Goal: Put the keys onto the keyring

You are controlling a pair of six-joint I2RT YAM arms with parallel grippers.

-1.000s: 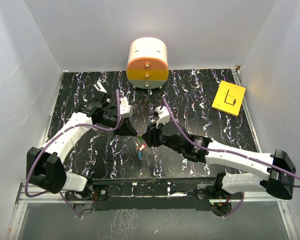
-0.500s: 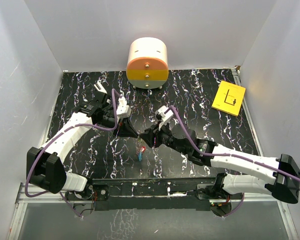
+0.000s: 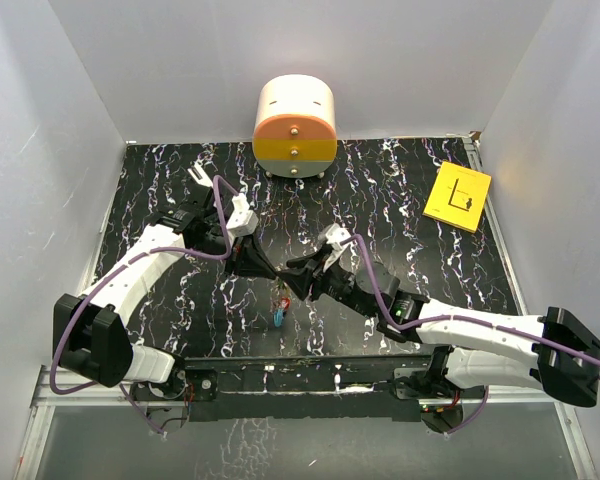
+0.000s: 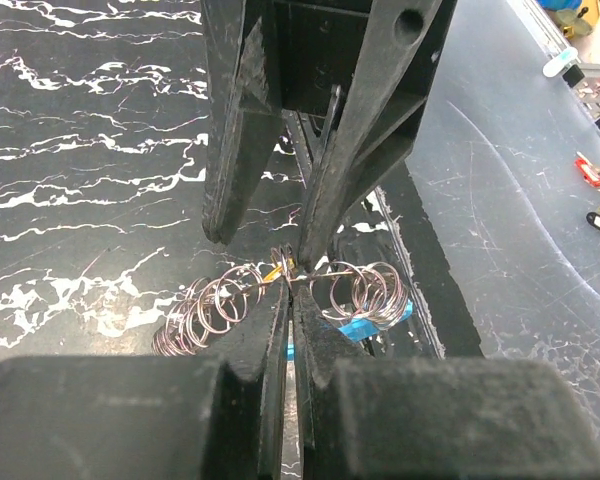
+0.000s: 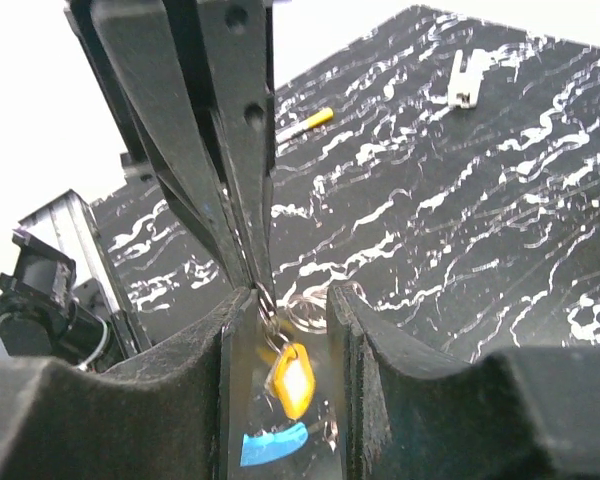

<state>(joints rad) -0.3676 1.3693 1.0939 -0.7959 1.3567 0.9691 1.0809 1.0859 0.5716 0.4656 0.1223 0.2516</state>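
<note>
My left gripper (image 3: 269, 271) is shut on the wire keyring (image 4: 365, 293) and holds it above the table; in its own view (image 4: 291, 285) the fingertips pinch the coils. A yellow-headed key (image 5: 292, 380) and a blue-headed key (image 5: 275, 445) hang from the ring, and a red head (image 3: 283, 297) shows above the blue one (image 3: 278, 320) in the top view. No green key shows. My right gripper (image 3: 296, 278) is open, its fingers either side of the hanging keys (image 5: 285, 300), facing the left gripper's tips (image 5: 252, 282). It also shows in the left wrist view (image 4: 263, 240).
A cream and orange round box (image 3: 295, 125) stands at the back centre. A yellow booklet (image 3: 458, 196) lies at the back right. A small white clip (image 5: 465, 75) and a yellow-tipped stick (image 5: 305, 123) lie on the black marbled table (image 3: 400, 200).
My right arm has risen slightly and turned its wrist, its jaws now open around the keys. My left gripper rose slightly, still holding the ring.
</note>
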